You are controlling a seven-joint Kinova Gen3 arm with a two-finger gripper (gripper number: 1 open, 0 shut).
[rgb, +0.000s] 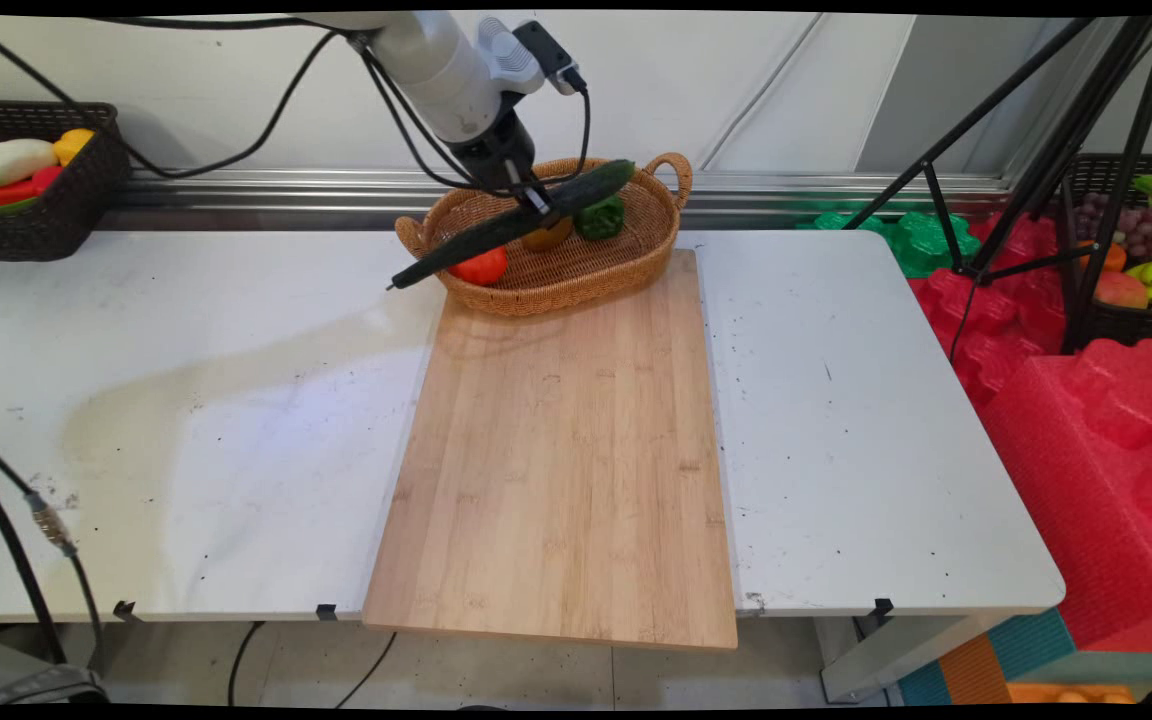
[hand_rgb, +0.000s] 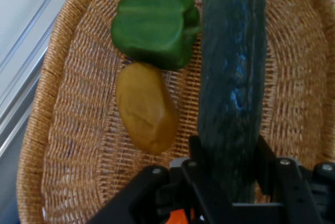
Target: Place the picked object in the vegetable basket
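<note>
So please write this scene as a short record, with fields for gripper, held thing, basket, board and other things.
gripper: gripper shut on the cucumber, above the basket
held thing: long dark green cucumber, tilted, lifted over the basket
basket: wicker basket at the table's far side; inside are a green pepper, a potato and a tomato
board: bare wooden cutting board, touching the basket's near side
other things: black basket of vegetables at far left
</note>
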